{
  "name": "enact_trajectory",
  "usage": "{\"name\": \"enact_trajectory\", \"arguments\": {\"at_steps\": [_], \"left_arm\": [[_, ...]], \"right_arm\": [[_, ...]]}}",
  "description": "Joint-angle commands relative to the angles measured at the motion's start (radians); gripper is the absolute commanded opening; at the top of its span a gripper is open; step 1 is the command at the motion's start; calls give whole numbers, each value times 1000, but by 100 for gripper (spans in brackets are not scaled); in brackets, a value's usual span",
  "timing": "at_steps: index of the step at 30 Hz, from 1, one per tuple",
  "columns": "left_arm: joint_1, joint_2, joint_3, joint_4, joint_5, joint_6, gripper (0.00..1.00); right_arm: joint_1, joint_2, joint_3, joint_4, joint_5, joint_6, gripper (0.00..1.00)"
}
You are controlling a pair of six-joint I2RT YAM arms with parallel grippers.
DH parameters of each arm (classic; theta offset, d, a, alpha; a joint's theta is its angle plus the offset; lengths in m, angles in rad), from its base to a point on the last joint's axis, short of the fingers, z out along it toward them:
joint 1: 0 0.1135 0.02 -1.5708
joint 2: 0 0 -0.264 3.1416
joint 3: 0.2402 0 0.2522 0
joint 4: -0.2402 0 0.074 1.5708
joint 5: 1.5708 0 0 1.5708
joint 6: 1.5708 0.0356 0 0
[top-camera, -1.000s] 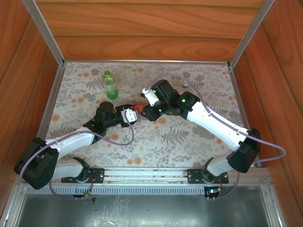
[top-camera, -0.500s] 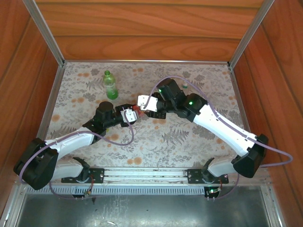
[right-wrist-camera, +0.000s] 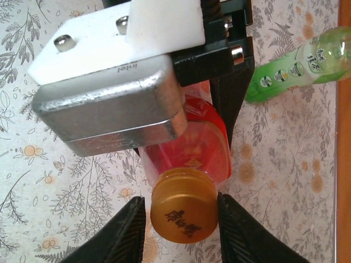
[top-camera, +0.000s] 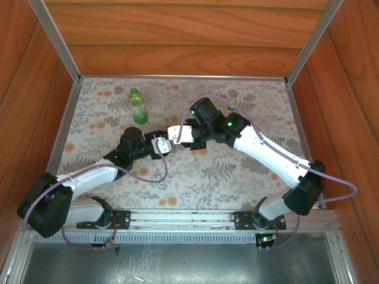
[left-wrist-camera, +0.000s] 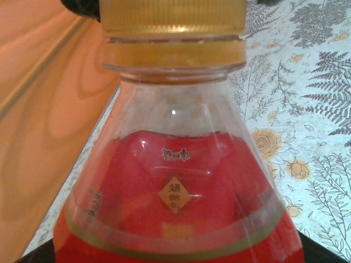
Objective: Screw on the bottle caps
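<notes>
Surface: floral-printed cloth [top-camera: 201, 177] covered the table inside reddish wooden walls [top-camera: 177, 47]; your two arms met just left of centre in the top view.
Bottle: the clear plastic bottle of red drink [left-wrist-camera: 175, 208] filled the left wrist view, smooth-walled, with a rounded shoulder narrowing to the neck.
Cap: the ribbed orange-gold plastic screw cap [right-wrist-camera: 184, 211] sat on that neck above a matching ring; you could not tell how tightly it was threaded.
Left gripper [top-camera: 161, 144]: it was clamped on the red bottle's body, with one black finger alongside it, right of centre in the right wrist view.
Right gripper [right-wrist-camera: 180, 201]: its jaws stood apart, straddling the cap at bottom centre; the finger on the frame's right looked to touch the cap, while a sliver of cloth showed beside the other.
Handling: judged from the fill, the bottle was fairly heavy; its thin, glossy wall would likely flex and slip under twist, so you needed a firm hold below the shoulder. The cap looked light and stiff, best taken squarely on its ribbed skirt.
Elsewhere: a slim green plastic bottle [top-camera: 138, 106] stood in the upper left of the top view, well apart.
</notes>
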Motion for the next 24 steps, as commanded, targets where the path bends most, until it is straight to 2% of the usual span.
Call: {"name": "enact_trajectory", "arguments": {"at_steps": [1,6,8,9,12,13,16,19,22,24], "left_arm": [[-6,-16,7,8,9,3,56],[-6,-24,8,6,5,6,56],[-6,-25,9,7,2,7,56],[-7,-27,10,6,1,8,56],[-6,-27,13,7,0,10,56],[-5,-28,12,7,-1,11,56],[-6,-24,15,7,-3,15,56],[-5,-19,20,7,9,16,56],[-6,-13,25,7,18,14,56],[-6,-11,26,7,20,14,56]], "right_arm": [[3,15,19,-27,-27,-25,32],[1,13,3,25,-13,54,14],[0,6,-15,85,1,175,3],[0,1,-29,123,11,237,1],[0,-21,-75,267,53,583,0],[-1,-23,-84,294,62,741,0],[-2,-30,-131,355,36,1140,0],[-4,-23,-145,340,-41,1381,0],[-4,-30,-137,281,-42,1368,3],[-3,-46,-146,262,-28,1227,13]]}}
